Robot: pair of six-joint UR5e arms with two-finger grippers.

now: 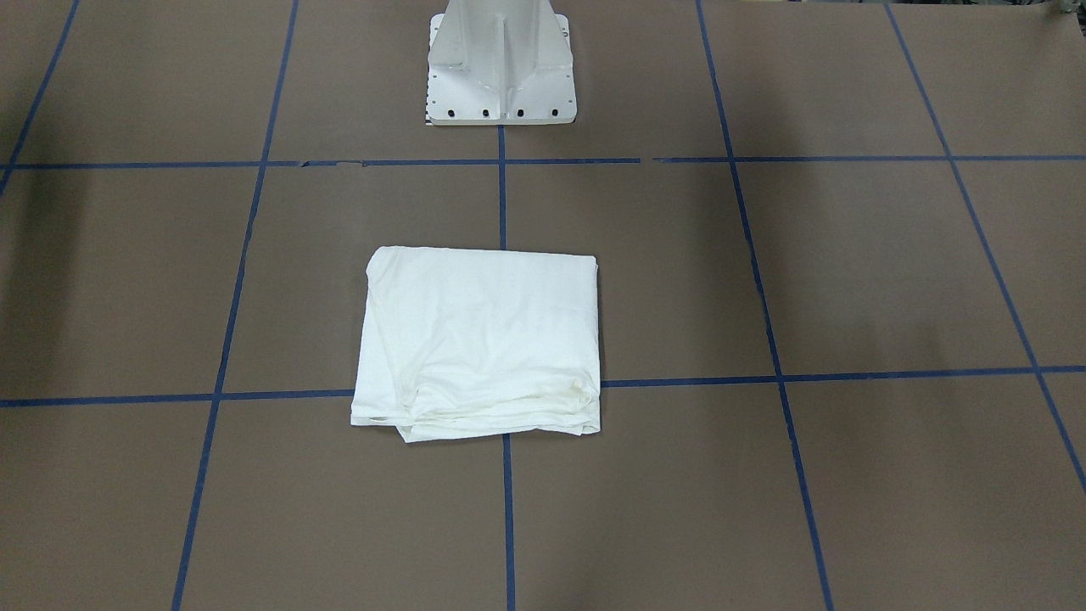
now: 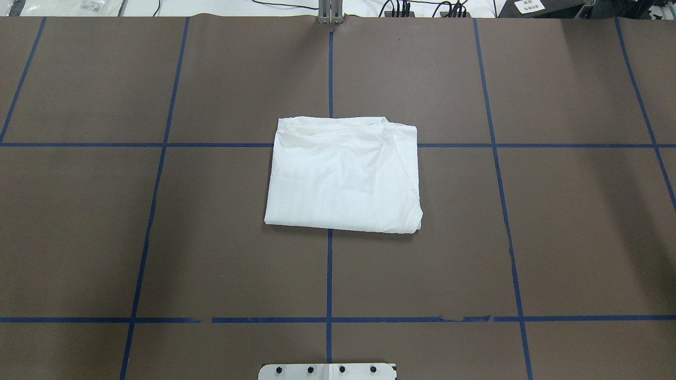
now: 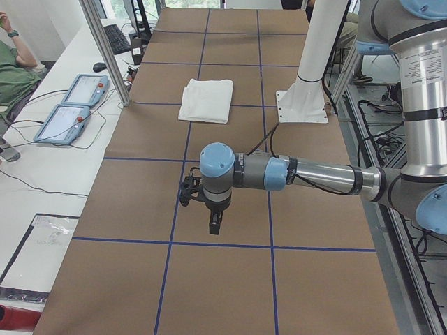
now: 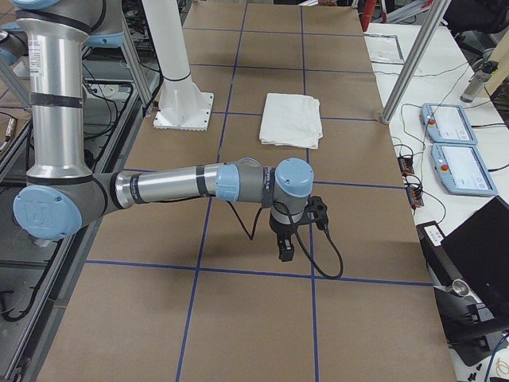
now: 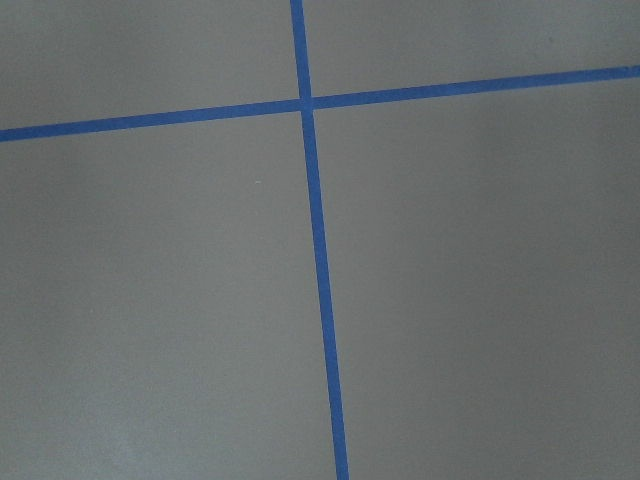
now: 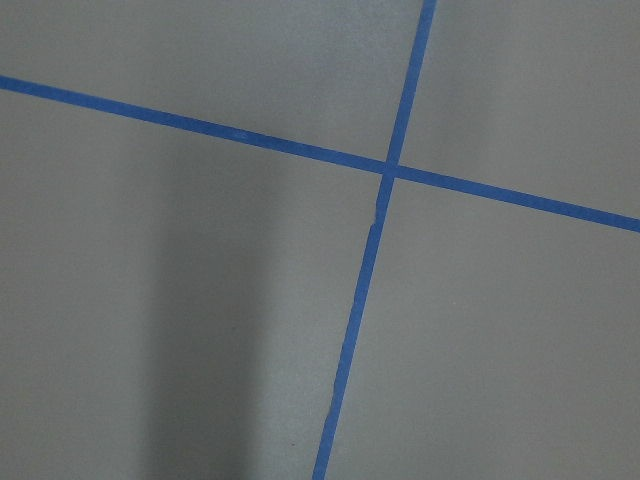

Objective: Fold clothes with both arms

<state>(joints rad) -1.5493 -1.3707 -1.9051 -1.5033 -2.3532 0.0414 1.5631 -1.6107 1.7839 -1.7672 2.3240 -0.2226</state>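
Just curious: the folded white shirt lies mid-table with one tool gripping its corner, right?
No tool grips it. The shirt lies folded mid-table, untouched; the side views show the left tool and right tool over bare table, away from it.

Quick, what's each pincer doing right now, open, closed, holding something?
Left pincer: cannot be told, seen only from the side.
Right pincer: cannot be told, seen only from the side.

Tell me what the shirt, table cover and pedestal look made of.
Shirt: soft matt cloth, likely cotton; it creases and drapes. Table cover: brown matt paper, probably; its far edge ripples. Pedestal: painted metal, seemingly; smooth ribs, bolted plate.
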